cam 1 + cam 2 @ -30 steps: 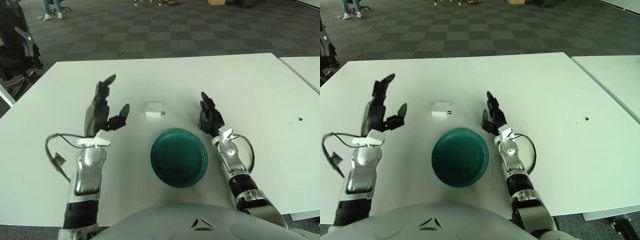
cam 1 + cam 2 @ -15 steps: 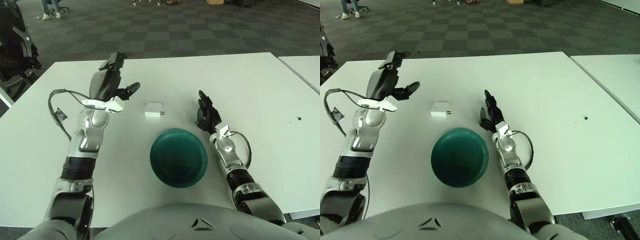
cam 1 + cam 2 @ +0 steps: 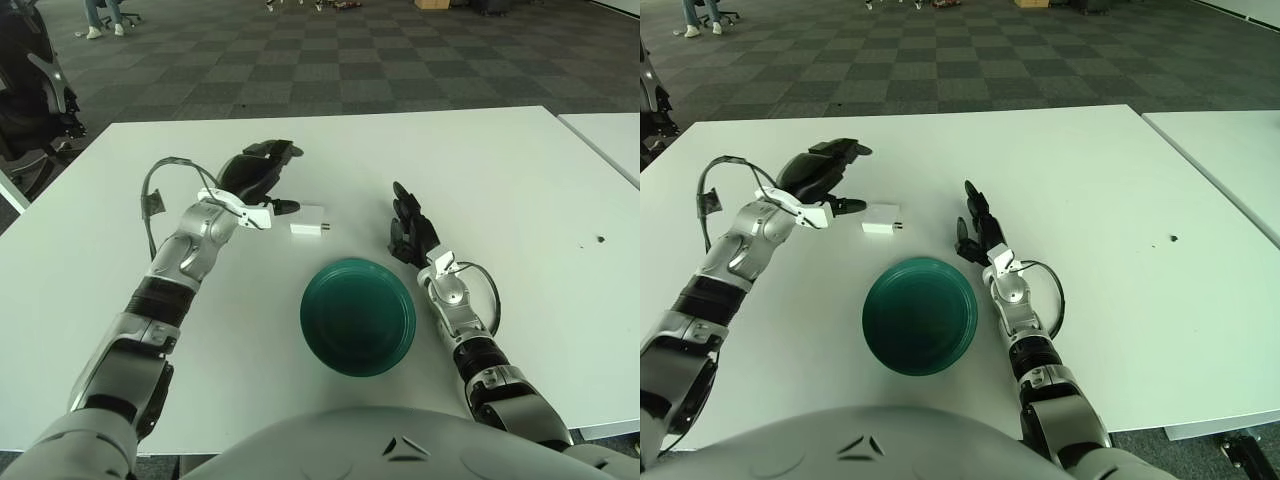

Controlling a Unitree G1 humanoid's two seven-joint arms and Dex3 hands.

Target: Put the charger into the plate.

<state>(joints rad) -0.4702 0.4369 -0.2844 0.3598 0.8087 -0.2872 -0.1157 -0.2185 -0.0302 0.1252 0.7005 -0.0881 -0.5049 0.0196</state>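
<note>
White and boxy, the charger point(image 3: 308, 219) was seen lying flat on the white table point(image 3: 520, 190) just above the centre of the frame, with a small dark detail on its right end (too small to be made out as prongs or a port). It was set apart from the plate point(image 3: 358, 315), a dark teal round dish placed below it and slightly to the right, near the middle of the lower half of the frame. Nothing was seen inside the plate.

The left hand point(image 3: 255, 177) was held just left of the charger, in the upper left part of the frame, palm turned down, its dark fingers point(image 3: 848, 149) spread and holding nothing; one fingertip was pointed toward the charger's left end, close to it, though contact could not be confirmed. A grey cable was looped from the left wrist out toward the frame's left side.

The right hand point(image 3: 411, 227) was shown just right of the plate's upper rim, its fingers extended upward and loosely open, nothing being gripped. Whether it touched the table could not be told.

A small dark speck point(image 3: 600, 239) was noted on the table at the far right. Checkered carpet was visible beyond the table's far edge.
</note>
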